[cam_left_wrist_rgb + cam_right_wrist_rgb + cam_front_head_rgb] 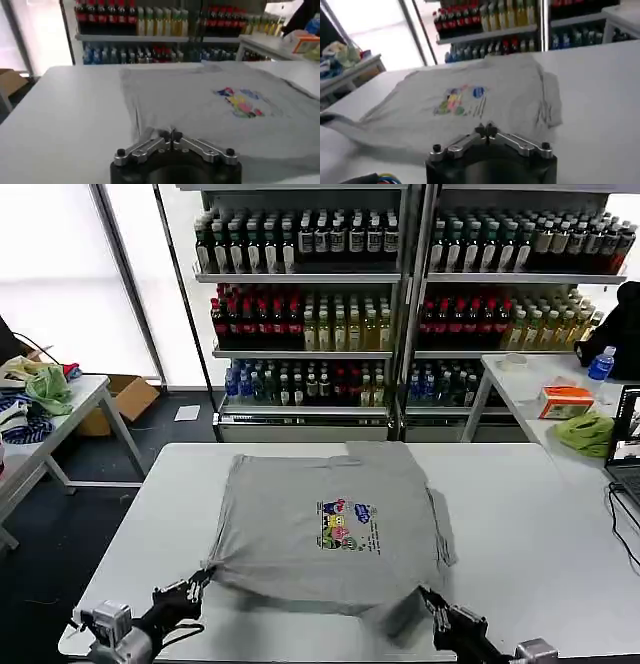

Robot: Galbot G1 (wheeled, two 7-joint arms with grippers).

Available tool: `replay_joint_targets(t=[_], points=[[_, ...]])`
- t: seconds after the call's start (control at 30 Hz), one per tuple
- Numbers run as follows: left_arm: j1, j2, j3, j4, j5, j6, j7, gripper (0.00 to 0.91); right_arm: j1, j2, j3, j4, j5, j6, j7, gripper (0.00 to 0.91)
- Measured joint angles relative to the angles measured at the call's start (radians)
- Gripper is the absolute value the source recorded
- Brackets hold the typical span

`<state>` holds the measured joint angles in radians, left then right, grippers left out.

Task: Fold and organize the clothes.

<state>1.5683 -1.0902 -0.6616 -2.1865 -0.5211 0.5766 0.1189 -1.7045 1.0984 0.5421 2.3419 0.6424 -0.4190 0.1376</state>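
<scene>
A light grey T-shirt (pixel 330 524) with a small multicoloured chest print (pixel 345 526) lies spread on the white table (pixel 520 534), neck end to the right. My left gripper (pixel 200 582) is shut on the shirt's near left hem corner, and the fingertips (pixel 170 135) pinch a ridge of grey fabric (pixel 210 105). At the near shoulder my right gripper (pixel 430 599) is shut on the fabric too, its fingertips (pixel 485 129) closed against the shirt (pixel 470 100). The near side edge is slightly raised between the two grippers.
Shelves of bottled drinks (pixel 310 294) stand behind the table. A side table (pixel 60 409) at the left holds lime-green and patterned cloths. The right-hand table (pixel 530 379) carries an orange box (pixel 566 399), a green cloth (pixel 588 432), a laptop (pixel 628 439) and a cable.
</scene>
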Motion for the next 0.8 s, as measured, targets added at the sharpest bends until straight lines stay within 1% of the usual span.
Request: replay_joint_targets(t=[0.27,0.53,0.57,0.6,0.63,0.8], points=[[-0.137,0.037,0.052,0.087,-0.059,0.002,-0.014,0.01,0.152,0.02,-0.033,-0.086,-0.008,0.003,0.025,0.0],[-0.282,0.028,0.111,0.195,-0.099,0.002,-0.035,0.01,0.325,0.06,-0.103,-0.218,-0.051,0.006,0.044,0.0],[-0.302,0.025,0.119,0.211,-0.102,0.002,-0.039,0.03,0.346,0.064,-0.113,-0.237,-0.058,0.004,0.045,0.0],[-0.319,0.021,0.127,0.226,-0.104,0.002,-0.041,0.786,0.364,0.068,-0.122,-0.255,-0.063,0.001,0.048,0.0],[-0.336,0.018,0.134,0.241,-0.105,0.002,-0.042,0.907,0.382,0.072,-0.132,-0.274,-0.07,-0.002,0.049,0.907],[-0.398,0.011,0.163,0.315,-0.093,0.002,-0.039,0.907,0.463,0.087,-0.177,-0.364,-0.116,-0.01,0.044,0.907]])
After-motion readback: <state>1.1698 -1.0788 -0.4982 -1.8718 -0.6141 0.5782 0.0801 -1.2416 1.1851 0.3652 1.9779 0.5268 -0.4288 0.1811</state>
